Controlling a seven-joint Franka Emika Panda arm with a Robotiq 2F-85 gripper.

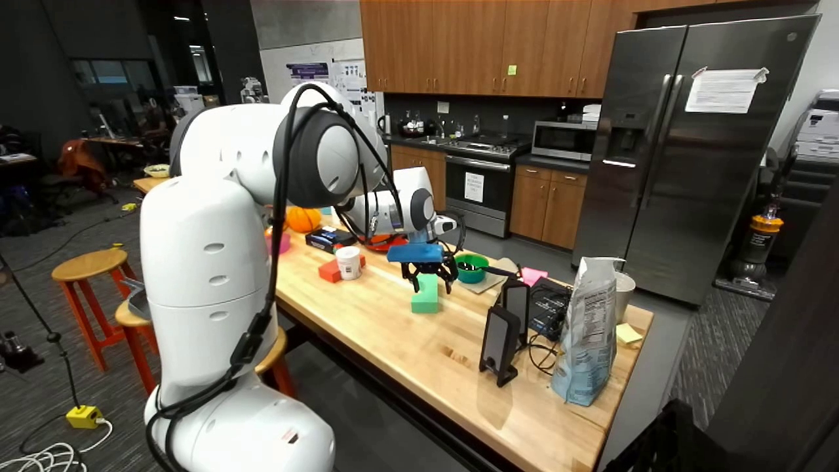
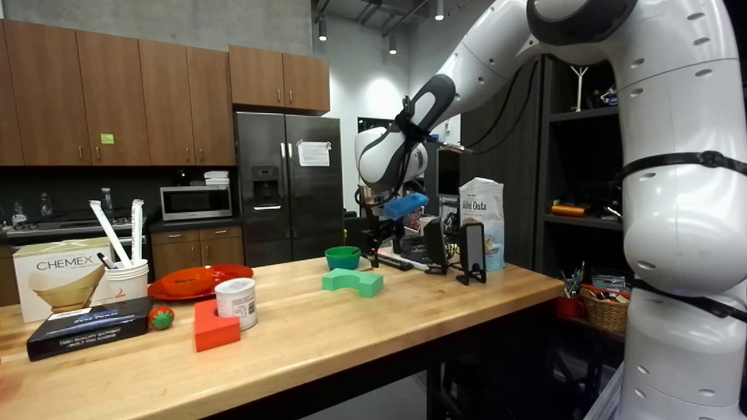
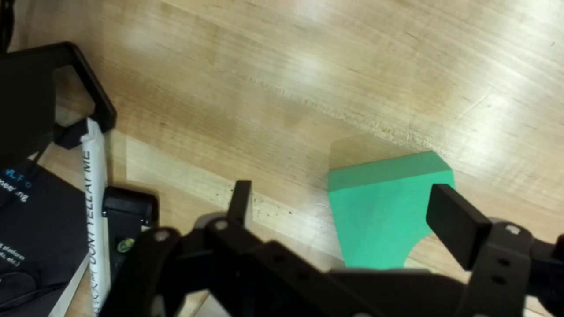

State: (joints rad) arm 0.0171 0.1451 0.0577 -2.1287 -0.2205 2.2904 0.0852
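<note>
Over the wooden table (image 1: 380, 321) in an exterior view, the gripper (image 1: 432, 287) points down near the green block (image 1: 425, 305). In an exterior view, the block lies flat, presumably for stability; green bowl (image 2: 342, 259) and speakers (image 2: 472, 249) stand nearby, likely limiting clearance. Wrist view: fingers (image 3: 459, 225) spread apart, grasping nothing; block below, partly hidden.

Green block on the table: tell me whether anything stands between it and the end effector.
Nothing visible does. In the wrist view the green block shows in the gap of the open end effector, with only the end effector's own parts overlapping it; the white strip with writing sits off to that view's left.
</note>
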